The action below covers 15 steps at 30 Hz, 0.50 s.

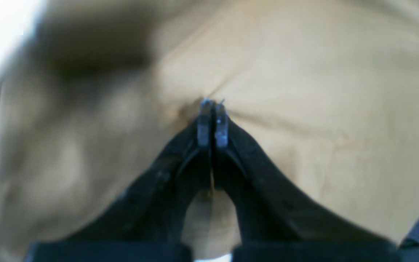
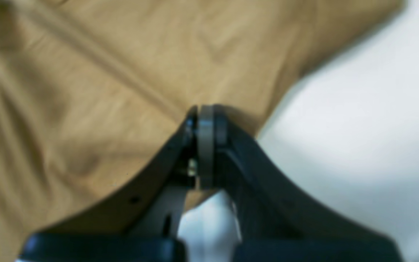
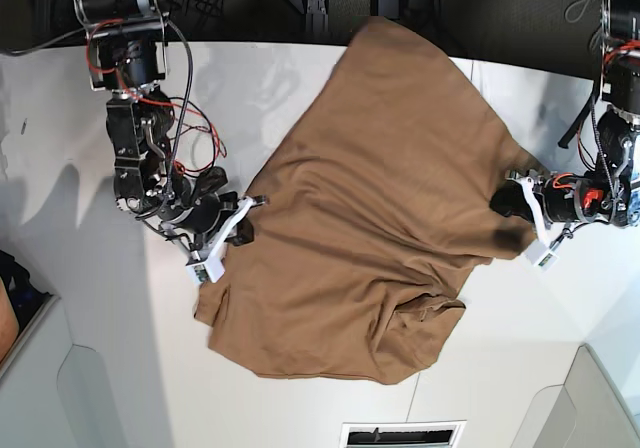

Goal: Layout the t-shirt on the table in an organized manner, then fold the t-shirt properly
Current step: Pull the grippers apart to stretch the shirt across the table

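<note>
the white table point(image 3: 90, 368) fills most of the frame, dark floor along the top. the tan t-shirt point(image 3: 380, 218) lies rumpled at centre, pinched at its edges by left gripper point(image 1: 213, 109) and right gripper point(image 2: 204, 120).

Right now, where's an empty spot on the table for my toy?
Bare table lies beside the right gripper, and below the t-shirt hem. The middle is crowded with cloth, pinched by both grippers, left.

Both wrist views blurry; base sharp, bright, soft shadows
</note>
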Each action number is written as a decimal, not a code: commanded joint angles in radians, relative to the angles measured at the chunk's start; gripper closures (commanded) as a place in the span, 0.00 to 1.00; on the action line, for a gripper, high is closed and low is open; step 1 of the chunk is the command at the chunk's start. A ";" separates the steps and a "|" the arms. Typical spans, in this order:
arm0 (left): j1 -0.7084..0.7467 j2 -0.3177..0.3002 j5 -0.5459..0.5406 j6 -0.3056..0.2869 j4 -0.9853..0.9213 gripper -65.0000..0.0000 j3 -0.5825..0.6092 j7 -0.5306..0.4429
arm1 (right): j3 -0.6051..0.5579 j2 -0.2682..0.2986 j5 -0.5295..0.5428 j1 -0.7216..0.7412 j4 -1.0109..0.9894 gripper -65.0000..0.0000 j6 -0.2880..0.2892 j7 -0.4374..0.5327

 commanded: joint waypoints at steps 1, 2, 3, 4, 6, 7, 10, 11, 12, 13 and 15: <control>-0.031 -0.016 0.054 0.024 -0.018 0.97 0.000 0.035 | -0.001 0.001 0.014 -0.020 0.048 1.00 0.002 -0.024; -0.055 -0.016 0.058 0.024 -0.035 0.97 0.000 0.034 | -0.001 -0.003 0.027 -0.050 0.086 1.00 0.002 -0.026; -0.078 -0.016 0.071 0.024 -0.051 0.97 0.000 0.027 | -0.001 -0.007 0.035 -0.078 0.122 1.00 0.002 -0.025; -0.101 -0.016 0.089 0.024 -0.065 0.97 0.000 0.019 | -0.001 -0.014 0.033 -0.103 0.155 1.00 0.002 -0.024; -0.145 -0.016 0.117 0.024 -0.087 0.97 0.000 0.014 | -0.001 -0.018 0.033 -0.142 0.216 1.00 0.002 -0.023; -0.163 -0.017 0.122 0.025 -0.090 0.97 0.000 0.018 | 0.000 -0.017 0.029 -0.153 0.243 1.00 0.001 -0.021; -0.203 -0.019 0.103 0.030 -0.089 0.97 0.000 0.094 | 0.027 -0.018 0.003 -0.162 0.302 1.00 -0.011 -0.017; -0.214 -0.019 0.066 0.029 -0.089 0.97 0.000 0.129 | 0.042 -0.018 -0.002 -0.159 0.315 1.00 -0.026 -0.011; -0.224 -0.023 0.019 0.029 -0.089 0.97 0.000 0.161 | 0.060 -0.018 -0.013 -0.150 0.321 1.00 -0.039 -0.007; -0.229 -0.029 -0.037 0.029 -0.087 0.95 0.000 0.187 | 0.080 -0.018 -0.023 -0.140 0.321 1.00 -0.053 0.000; -0.228 -0.045 -0.166 0.024 -0.066 0.83 0.000 0.210 | 0.129 -0.018 -0.045 -0.122 0.320 1.00 -0.078 0.011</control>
